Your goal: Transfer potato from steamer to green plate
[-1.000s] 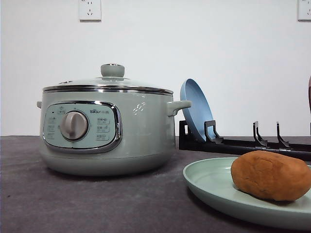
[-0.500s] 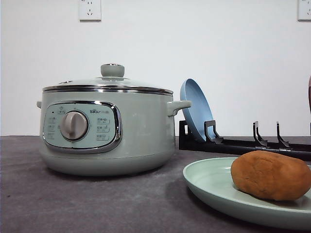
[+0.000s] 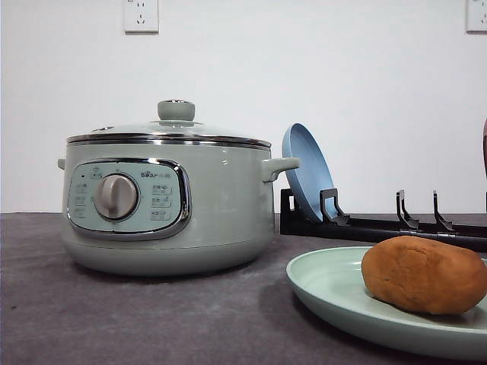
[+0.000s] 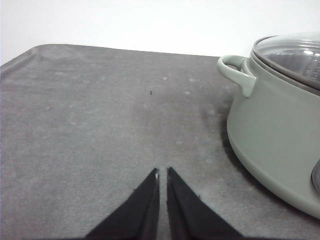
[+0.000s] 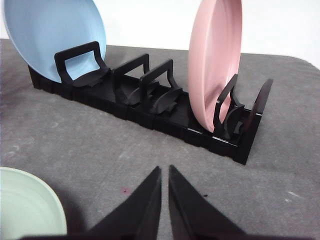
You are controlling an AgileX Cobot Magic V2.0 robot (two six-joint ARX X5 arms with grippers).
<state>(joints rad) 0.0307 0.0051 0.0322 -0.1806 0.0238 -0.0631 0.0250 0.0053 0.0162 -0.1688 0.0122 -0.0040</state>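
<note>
- The potato [image 3: 424,274] was seen lying lengthwise on the green plate [image 3: 327,289], apart from the lidded steamer [image 3: 167,205].
- Both the left gripper [image 4: 163,172] and right gripper [image 5: 165,170] were pinched nearly closed, empty; the right was judged nearer the plate.

Even, fairly bright indoor light, the white wall [image 3: 380,106] close to washed out. Soft shadows pool under the steamer [image 3: 167,205] and beneath the green plate [image 3: 327,293]. Faint highlights streak the steamer's chrome rim and glass lid [image 4: 295,52]. The nearby potato [image 3: 424,275] looks slightly soft; the wrist views are mildly grainy.
</note>
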